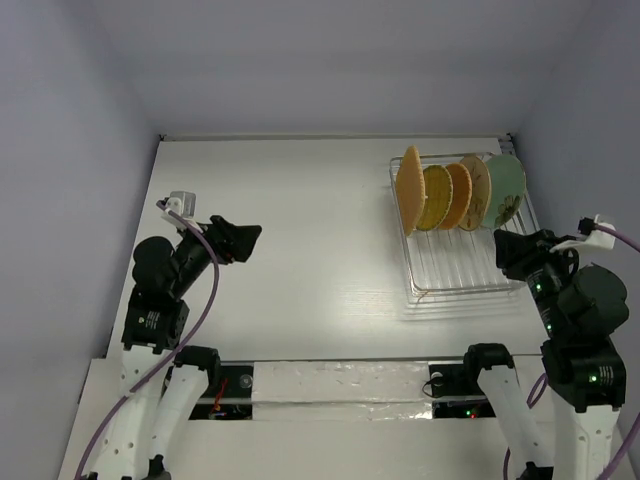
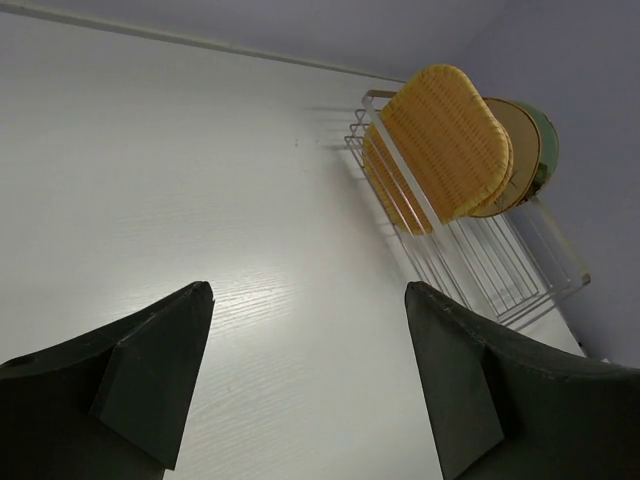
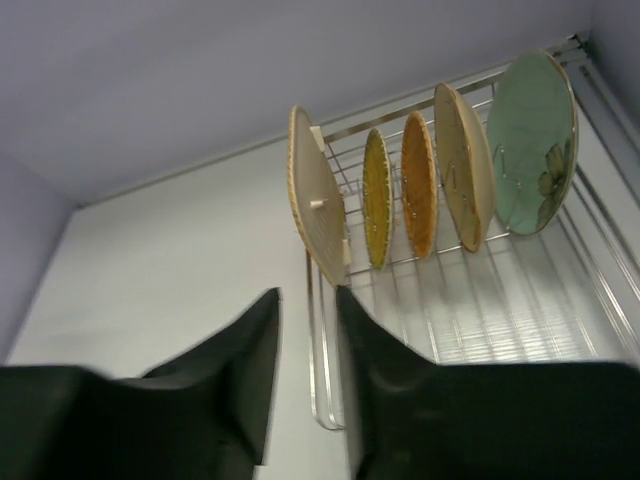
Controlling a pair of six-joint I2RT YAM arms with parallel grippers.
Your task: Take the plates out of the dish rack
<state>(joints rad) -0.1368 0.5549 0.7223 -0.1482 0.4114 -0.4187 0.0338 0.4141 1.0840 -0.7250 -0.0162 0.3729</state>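
Your silver wire dish rack point(image 1: 455, 270) sits on the white table point(image 1: 300, 220) with all five plates in it. They stand on edge in a row across the rack's far half. The near half is bare wire.

From the rack's left end to its right:
- The woven-textured orange rounded-square plate point(image 1: 408, 190) comes first.
- The yellow-green checked plate point(image 1: 435, 198) is next.
- The orange round plate point(image 1: 459, 195) stands in the middle.
- The cream round plate point(image 1: 477, 192) follows.
- The pale green round plate with a flower motif point(image 1: 505, 187) is at the right end.

Your left gripper point(image 1: 250, 238) hangs well to the left of the rack, above bare table. Its fingers are spread wide with nothing between them, and its wrist camera looks across at the rack with the rounded-square plate in front.

Your right gripper point(image 1: 505, 245) hovers just beside the rack's near right corner. Its fingers point(image 3: 255, 340) are only a narrow gap apart and hold nothing. Its wrist view faces the row of plates, and the gap lines up just beside the rounded-square plate's edge.
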